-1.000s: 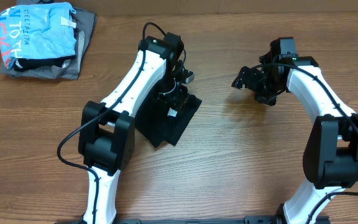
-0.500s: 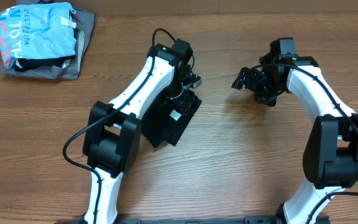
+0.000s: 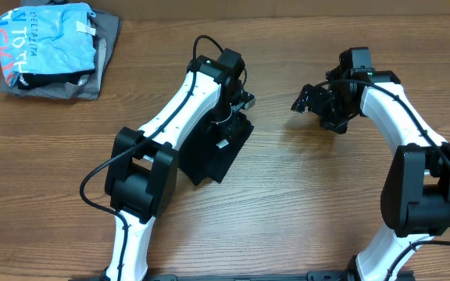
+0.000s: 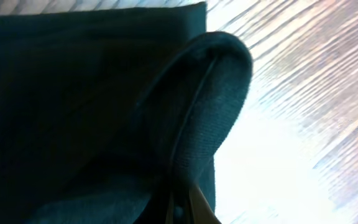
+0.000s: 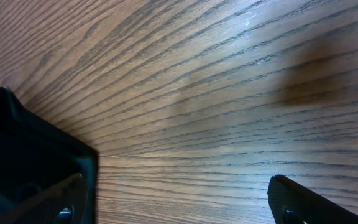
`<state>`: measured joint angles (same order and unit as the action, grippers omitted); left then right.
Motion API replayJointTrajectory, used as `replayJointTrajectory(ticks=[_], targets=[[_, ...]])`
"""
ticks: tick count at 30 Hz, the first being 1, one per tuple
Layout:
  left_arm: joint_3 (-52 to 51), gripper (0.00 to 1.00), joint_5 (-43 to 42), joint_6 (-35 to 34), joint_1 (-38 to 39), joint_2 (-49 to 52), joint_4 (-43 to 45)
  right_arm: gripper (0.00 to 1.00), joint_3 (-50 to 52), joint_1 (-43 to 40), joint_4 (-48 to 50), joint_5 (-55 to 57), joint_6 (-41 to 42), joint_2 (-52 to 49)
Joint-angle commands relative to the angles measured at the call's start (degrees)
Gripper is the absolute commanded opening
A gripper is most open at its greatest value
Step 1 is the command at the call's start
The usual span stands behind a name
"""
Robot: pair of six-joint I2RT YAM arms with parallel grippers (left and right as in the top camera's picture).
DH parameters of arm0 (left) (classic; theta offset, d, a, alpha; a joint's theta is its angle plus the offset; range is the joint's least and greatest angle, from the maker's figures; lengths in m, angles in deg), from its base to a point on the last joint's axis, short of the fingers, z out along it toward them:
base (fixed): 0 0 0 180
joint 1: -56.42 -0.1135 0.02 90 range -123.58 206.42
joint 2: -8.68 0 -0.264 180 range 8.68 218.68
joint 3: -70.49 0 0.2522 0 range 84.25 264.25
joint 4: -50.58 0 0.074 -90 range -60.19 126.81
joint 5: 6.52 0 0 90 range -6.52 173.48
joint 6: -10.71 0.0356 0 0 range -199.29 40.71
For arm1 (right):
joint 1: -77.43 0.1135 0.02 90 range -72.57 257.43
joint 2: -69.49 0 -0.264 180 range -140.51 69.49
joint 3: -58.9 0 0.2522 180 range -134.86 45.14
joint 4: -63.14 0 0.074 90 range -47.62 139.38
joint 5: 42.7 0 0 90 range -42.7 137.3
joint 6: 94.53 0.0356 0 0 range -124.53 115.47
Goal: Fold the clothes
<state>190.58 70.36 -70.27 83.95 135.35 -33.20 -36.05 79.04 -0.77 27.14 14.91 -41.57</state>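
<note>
While clamped fully shut on a raised fold at the far end of the black T-shirt [image 3: 209, 160], left gripper [image 4: 180, 205] directly above the cloth. Lying on the table [image 3: 303, 203] as a narrow folded strip, long axis slanting near-left to far-right. Well off to the right, over bare wood, right gripper [image 3: 307, 98] spread wide, holding nothing. Probably a fold toward the near end next, left arm much the nearer.

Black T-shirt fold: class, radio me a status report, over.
Left gripper shut on a fold of the black T-shirt. Right gripper open, apart, above the table. Garment pile far off, nothing blocking.
</note>
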Motion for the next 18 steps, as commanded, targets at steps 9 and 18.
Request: replayJointTrajectory(ticks=[9, 18], targets=[[-0.3, 0.19, -4.4, 1.2, 4.8, 1.5, -1.2, 0.96, 0.2, 0.3, 0.4, -0.4, 0.0, 0.3], [-1.3, 0.27, -8.2, 1.3, 5.2, 8.3, 0.9, 0.97, 0.2, 0.3, 0.0, -0.4, 0.0, 0.3]])
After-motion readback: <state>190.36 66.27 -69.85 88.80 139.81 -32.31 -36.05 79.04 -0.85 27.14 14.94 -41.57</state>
